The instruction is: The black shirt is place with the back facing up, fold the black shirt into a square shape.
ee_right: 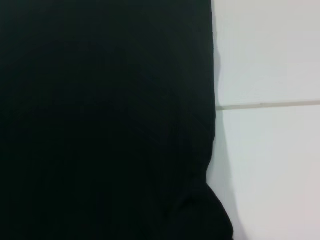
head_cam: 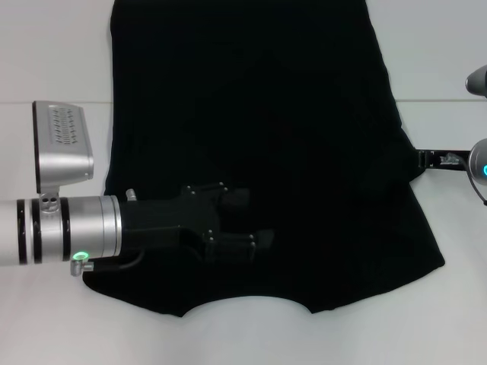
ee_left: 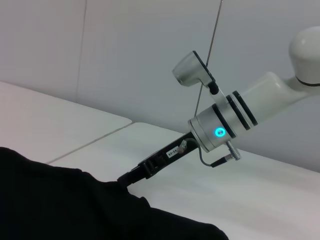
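The left gripper [head_cam: 255, 219] reaches in over the near part of the black shirt [head_cam: 259, 122], its two fingers spread apart with nothing between them. The shirt lies flat on the white table [head_cam: 53, 53], stretching away to the far edge. At the shirt's right edge the right gripper [head_cam: 426, 160] sits low against the cloth; whether it is pinching the fabric cannot be told.

Our left arm [head_cam: 61, 232] is a brushed silver tube with black rings, a little green light and a thin black cable underneath. A silver vented camera box [head_cam: 62, 144] sits on top. The left gripper [head_cam: 255, 220] is matte black with small screws. Our right arm [ee_left: 235, 117] glows blue, white shell behind.
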